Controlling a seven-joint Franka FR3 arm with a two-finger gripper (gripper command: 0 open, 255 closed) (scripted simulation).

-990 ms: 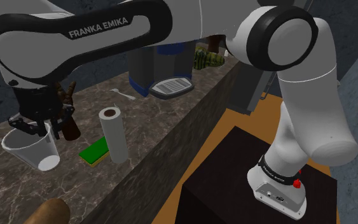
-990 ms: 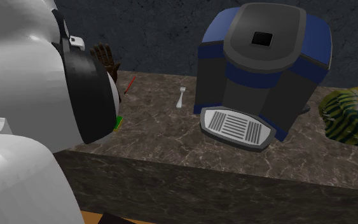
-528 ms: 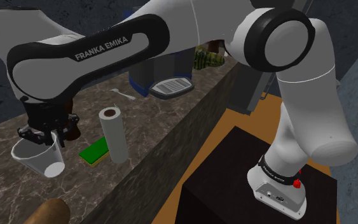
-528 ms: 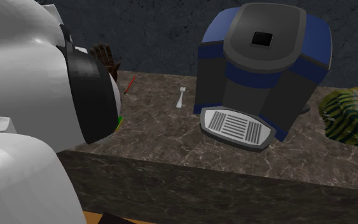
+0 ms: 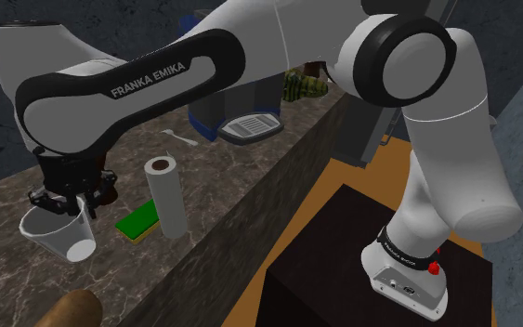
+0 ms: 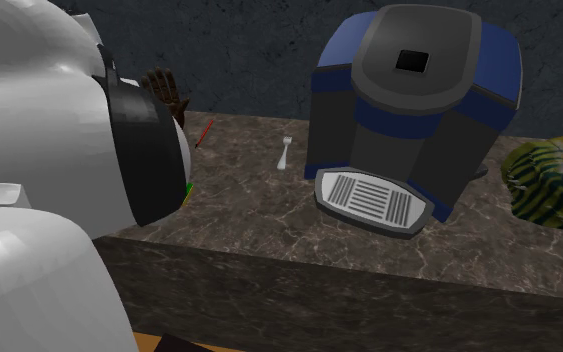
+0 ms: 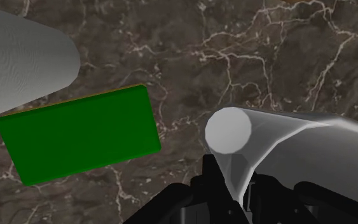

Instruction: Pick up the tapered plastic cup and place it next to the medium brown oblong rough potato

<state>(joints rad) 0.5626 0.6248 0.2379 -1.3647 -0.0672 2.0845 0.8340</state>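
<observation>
Shoulder view: a clear tapered cup point(image 5: 57, 232) is pinched by its rim between the jaws of the black gripper point(image 5: 64, 199) and is held tilted above the marble counter point(image 5: 215, 169). A brown potato point(image 5: 69, 308) is seen near the jaws, apart from the cup. A green sponge point(image 5: 138, 223) and a paper roll point(image 5: 166, 193) are set just beside the jaws.

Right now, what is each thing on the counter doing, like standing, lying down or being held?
cup: tilted, its rim pinched in the hand
hand: shut on the cup
paper towel roll: standing upright
green sponge: lying flat
potato: lying on its side
fork: lying flat
coffee machine: standing upright
</observation>
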